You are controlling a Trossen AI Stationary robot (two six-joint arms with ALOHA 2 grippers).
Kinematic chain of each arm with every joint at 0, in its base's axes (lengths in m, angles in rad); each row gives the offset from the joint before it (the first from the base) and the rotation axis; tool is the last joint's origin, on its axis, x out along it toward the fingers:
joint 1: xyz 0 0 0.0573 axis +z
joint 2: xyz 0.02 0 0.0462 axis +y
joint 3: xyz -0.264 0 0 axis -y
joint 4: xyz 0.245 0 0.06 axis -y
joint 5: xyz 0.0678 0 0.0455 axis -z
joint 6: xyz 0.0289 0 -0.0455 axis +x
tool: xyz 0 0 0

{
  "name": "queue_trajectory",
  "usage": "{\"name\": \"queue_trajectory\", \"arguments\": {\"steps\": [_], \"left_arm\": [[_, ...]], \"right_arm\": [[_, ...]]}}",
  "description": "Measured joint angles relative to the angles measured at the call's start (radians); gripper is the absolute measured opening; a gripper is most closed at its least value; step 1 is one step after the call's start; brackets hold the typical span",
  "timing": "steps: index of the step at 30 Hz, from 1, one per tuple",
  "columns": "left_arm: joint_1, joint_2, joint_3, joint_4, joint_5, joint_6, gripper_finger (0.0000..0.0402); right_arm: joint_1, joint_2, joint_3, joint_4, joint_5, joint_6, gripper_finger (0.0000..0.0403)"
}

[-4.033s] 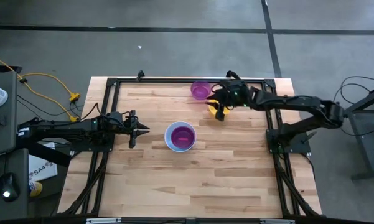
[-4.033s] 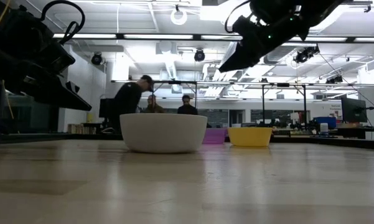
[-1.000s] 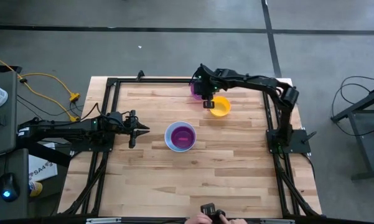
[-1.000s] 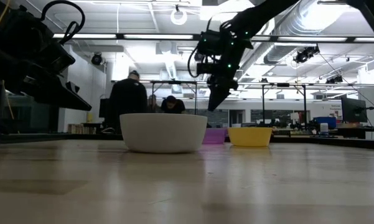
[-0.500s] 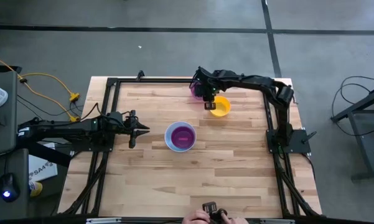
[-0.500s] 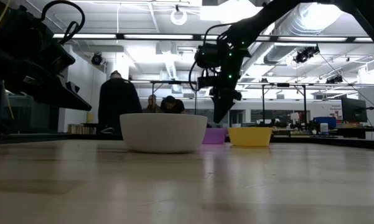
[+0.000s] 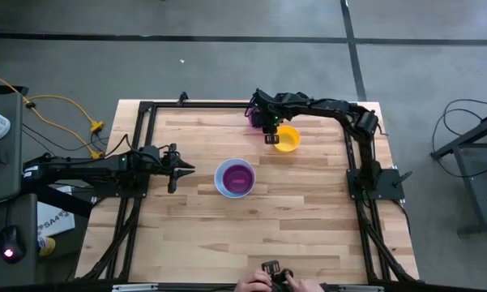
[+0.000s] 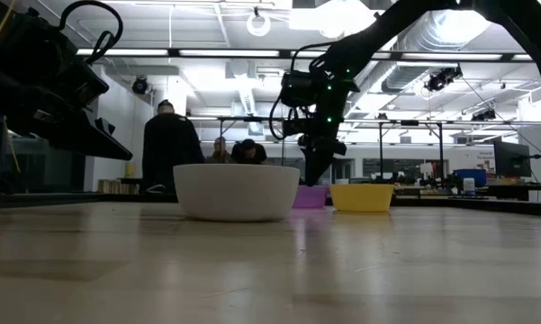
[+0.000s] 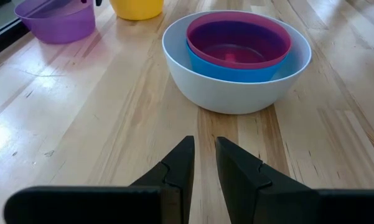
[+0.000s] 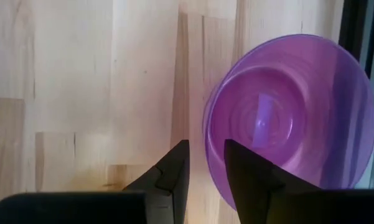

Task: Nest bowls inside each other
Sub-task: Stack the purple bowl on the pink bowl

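Observation:
The white bowl [image 7: 221, 183] stands mid-table with a blue bowl [image 9: 236, 67] and a red bowl [image 9: 238, 38] nested in it. The purple bowl [image 10: 286, 118] rests on its base at the far edge, and the yellow bowl [image 7: 288, 139] sits just right of it. My right gripper [image 10: 206, 152] hangs open, pointing steeply down. In the low view it [image 8: 311, 178] is just above the purple bowl [image 8: 310, 196]. One finger is over the bowl's inside and the other outside its rim [image 10: 206, 124], neither touching. My left gripper [image 9: 202, 146] waits open, left of the white bowl.
A black frame rail [image 7: 227, 104] runs along the table's far edge right behind the purple bowl. A person's hands [image 7: 263, 281] show at the near edge, and people stand in the room beyond [image 8: 171, 144]. Bare wood lies near and to the right [image 7: 308, 219].
My right gripper has come down toward the purple bowl, tipping much steeper, its fingers as far apart as before. The bowls have stayed in place.

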Motion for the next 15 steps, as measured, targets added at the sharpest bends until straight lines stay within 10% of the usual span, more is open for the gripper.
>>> {"name": "queue_trajectory", "arguments": {"steps": [15], "left_arm": [[0.0,0.0,0.0,0.0,0.0,0.0,0.0067]], "right_arm": [[-0.018,0.022,0.0,0.003,-0.023,-0.001,0.0094]]}}
